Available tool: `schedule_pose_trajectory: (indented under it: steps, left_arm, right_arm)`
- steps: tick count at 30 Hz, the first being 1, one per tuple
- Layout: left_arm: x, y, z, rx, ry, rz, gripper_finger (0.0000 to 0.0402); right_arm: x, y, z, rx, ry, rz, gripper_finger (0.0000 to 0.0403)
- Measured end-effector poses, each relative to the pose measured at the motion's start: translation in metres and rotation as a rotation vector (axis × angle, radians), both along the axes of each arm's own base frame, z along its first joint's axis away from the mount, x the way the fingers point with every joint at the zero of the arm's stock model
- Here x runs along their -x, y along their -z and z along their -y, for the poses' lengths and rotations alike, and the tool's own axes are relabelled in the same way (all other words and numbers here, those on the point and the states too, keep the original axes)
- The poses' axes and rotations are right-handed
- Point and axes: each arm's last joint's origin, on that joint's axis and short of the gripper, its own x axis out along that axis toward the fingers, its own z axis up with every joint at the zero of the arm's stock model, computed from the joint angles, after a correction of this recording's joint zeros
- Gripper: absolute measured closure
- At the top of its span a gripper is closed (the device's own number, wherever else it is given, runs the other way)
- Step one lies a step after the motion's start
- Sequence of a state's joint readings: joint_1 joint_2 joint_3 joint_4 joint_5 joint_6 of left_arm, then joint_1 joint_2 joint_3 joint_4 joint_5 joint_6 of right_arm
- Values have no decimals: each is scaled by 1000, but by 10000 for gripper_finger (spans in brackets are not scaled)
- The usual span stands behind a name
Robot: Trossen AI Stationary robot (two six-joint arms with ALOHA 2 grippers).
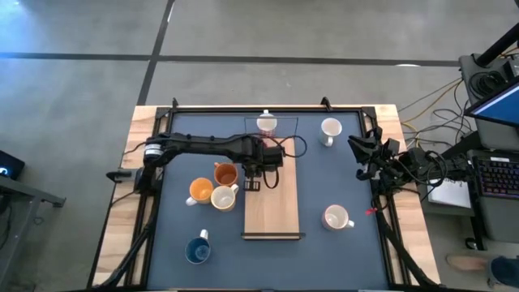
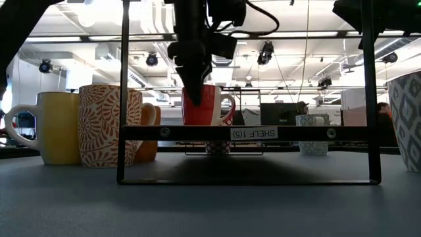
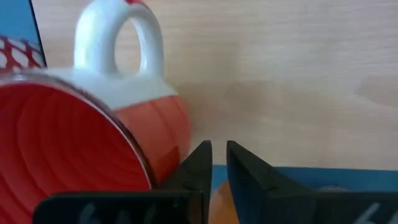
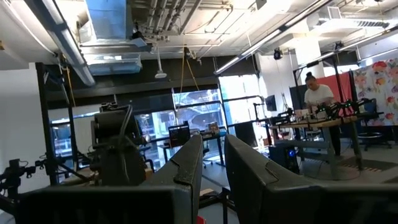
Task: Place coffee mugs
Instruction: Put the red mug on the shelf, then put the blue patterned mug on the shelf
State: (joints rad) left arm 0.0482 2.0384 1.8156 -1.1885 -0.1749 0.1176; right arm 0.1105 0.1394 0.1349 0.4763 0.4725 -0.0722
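- The red mug (image 3: 93,149), glossy with ribbed inner walls and a white loop handle, sits on the pale wooden shelf board (image 1: 272,207) at centre frame in the high view.
- The left pincer (image 3: 214,163) has its dark fingers nearly together beside the mug.
- From above, the arm hides that mug.
- The low view shows an orange patterned mug (image 2: 108,125) and a yellow one (image 2: 56,127) at left.
- The right pincer (image 4: 211,163), narrowly parted and holding nothing, waits at the surface's (image 1: 340,178) right edge.
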Motion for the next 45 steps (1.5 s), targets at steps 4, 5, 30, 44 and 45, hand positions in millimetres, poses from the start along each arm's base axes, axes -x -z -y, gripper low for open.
schedule_pose_trajectory:
  steps: [4,5,30,44,45]
  left_arm:
    - [0,-1,-9,-2,-6,4,398]
    - [0,-1,-12,-3,-13,4,398]
    - [2,-7,-40,4,-33,43,401]
    - [22,-67,0,71,131,416,402]
    - [25,-68,2,75,139,449,402]
  right_arm:
    - [0,0,0,3,2,-1,344]
    - [0,0,0,3,2,-1,344]
    - [0,1,0,16,8,-16,344]
    - [-1,3,0,-14,-7,-26,344]
    - [-1,3,0,-20,-10,-27,344]
